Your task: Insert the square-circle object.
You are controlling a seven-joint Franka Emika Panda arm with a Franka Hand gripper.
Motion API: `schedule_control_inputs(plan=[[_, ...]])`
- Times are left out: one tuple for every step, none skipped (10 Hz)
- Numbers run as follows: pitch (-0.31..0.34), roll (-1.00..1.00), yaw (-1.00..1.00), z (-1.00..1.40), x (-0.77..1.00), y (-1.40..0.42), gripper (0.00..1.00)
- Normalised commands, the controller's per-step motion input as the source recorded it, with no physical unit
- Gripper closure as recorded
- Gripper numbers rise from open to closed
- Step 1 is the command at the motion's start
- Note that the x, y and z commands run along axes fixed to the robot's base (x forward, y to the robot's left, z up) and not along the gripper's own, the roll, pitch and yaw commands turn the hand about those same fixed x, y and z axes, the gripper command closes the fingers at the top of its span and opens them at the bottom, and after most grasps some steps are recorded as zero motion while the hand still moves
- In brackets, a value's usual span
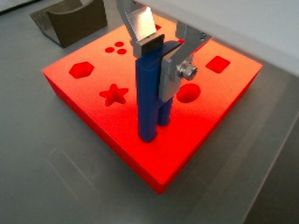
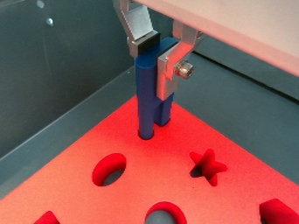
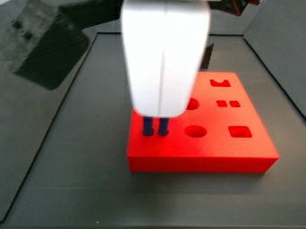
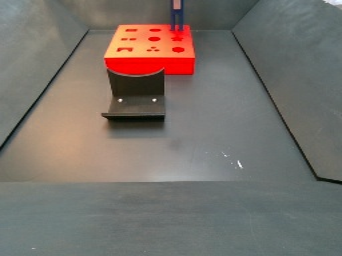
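I have the gripper [image 1: 162, 54] clamped on the upper part of the square-circle object [image 1: 153, 96], whose long axis stands upright with both prongs pointing down onto the red board [image 1: 176, 162] near the table's far edge, so the coming move is straight down.

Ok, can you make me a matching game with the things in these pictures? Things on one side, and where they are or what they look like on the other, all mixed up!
Things:
1. square-circle object
2. red board
3. fixture
4. gripper

Descriptions:
A. dark L-shaped bracket on the floor beside the board
B. flat block with star, circle and square holes
C. blue, upright, prongs down at the board's top
D. silver fingers shut on the blue piece

Pairs: 1-C, 2-B, 3-A, 4-D
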Motion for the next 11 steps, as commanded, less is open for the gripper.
schedule_control_inputs(plan=[[0.007, 0.00, -0.04, -0.09, 0.00, 0.00, 1.00], [0.053, 0.01, 0.00, -0.26, 0.26, 0.00, 1.00], [0.139, 0.03, 0.00, -0.41, 0.51, 0.00, 1.00], [0.160, 0.05, 0.00, -0.50, 0.46, 0.00, 1.00], [0.180, 0.07, 0.04, -0.49, 0.38, 0.00, 1.00], [0.147, 0.09, 0.02, -0.51, 0.19, 0.00, 1.00], [0.103, 0.14, 0.00, -0.45, 0.00, 0.00, 1.00], [0.079, 0.10, 0.00, -0.55, -0.02, 0.00, 1.00], [0.061, 0.03, 0.00, -0.68, 0.00, 0.00, 1.00], [0.034, 0.03, 0.00, -0.63, -0.04, 0.00, 1.00], [0.061, 0.03, -0.06, -0.15, 0.00, 0.00, 1.00]])
